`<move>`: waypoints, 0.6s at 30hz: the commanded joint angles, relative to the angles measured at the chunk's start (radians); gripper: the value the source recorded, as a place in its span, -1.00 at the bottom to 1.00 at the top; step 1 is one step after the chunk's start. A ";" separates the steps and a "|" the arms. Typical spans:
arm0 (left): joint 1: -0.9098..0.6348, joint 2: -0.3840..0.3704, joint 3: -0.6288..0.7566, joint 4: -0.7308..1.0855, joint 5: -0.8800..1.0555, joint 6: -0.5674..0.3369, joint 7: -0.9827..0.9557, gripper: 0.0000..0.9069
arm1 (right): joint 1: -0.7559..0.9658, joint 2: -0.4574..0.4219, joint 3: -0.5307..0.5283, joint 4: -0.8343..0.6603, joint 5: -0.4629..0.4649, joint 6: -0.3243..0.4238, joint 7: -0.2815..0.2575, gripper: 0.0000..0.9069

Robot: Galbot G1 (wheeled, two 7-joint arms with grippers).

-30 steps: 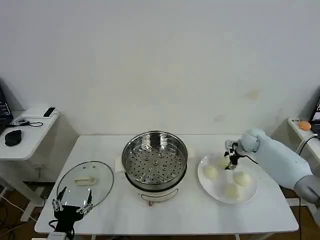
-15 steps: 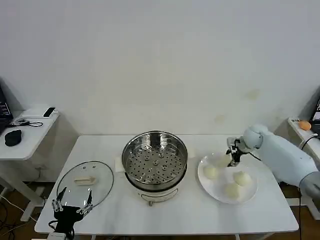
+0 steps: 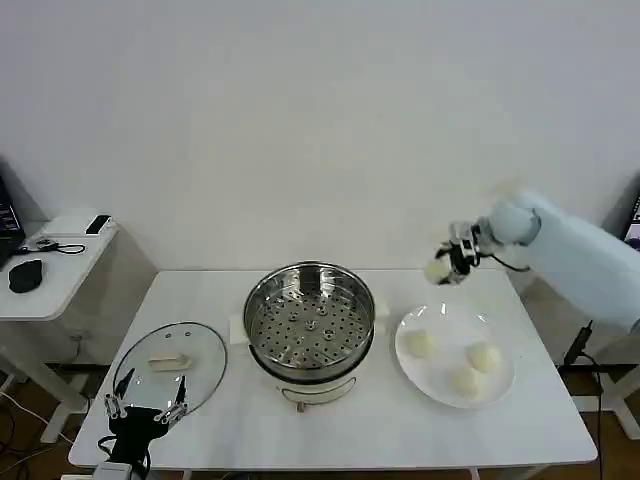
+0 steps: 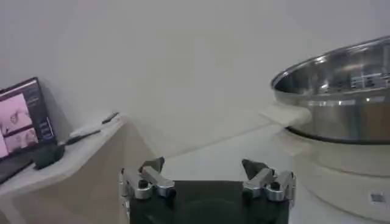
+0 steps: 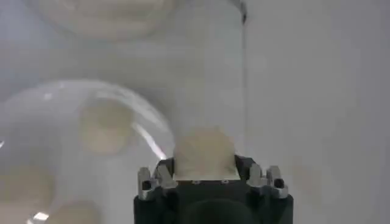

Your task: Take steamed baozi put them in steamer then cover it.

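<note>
My right gripper (image 3: 447, 266) is up in the air above the plate's far edge, shut on one cream-white baozi (image 3: 436, 271); in the right wrist view that baozi (image 5: 204, 154) sits squeezed between the jaws of my right gripper (image 5: 204, 173). Three more baozi (image 3: 420, 343) lie on the white plate (image 3: 440, 322). The shiny steamer (image 3: 310, 320) stands at the table's centre with its perforated tray bare. The glass cover (image 3: 170, 365) lies flat on the table at the left. My left gripper (image 3: 143, 412) hangs open at the table's front left edge, near the cover.
A side desk (image 3: 55, 262) with a mouse and cables stands to the left of the white table (image 3: 330, 440). In the left wrist view the steamer (image 4: 341, 91) rises close on one side, and a laptop screen (image 4: 24, 119) glows far off.
My right gripper has risen off the plate with one baozi in it, moving up and slightly toward the steamer. The plate now holds three. The left arm has not moved.
</note>
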 commanded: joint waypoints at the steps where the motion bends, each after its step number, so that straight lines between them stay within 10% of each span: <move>1: 0.001 0.000 -0.001 -0.002 -0.001 0.000 0.000 1.00 | 0.172 0.073 -0.108 0.049 0.100 -0.002 -0.002 0.49; 18: 0.016 -0.007 -0.058 -0.010 -0.025 -0.003 -0.001 1.00 | 0.176 0.422 -0.289 0.025 0.005 0.246 -0.025 0.51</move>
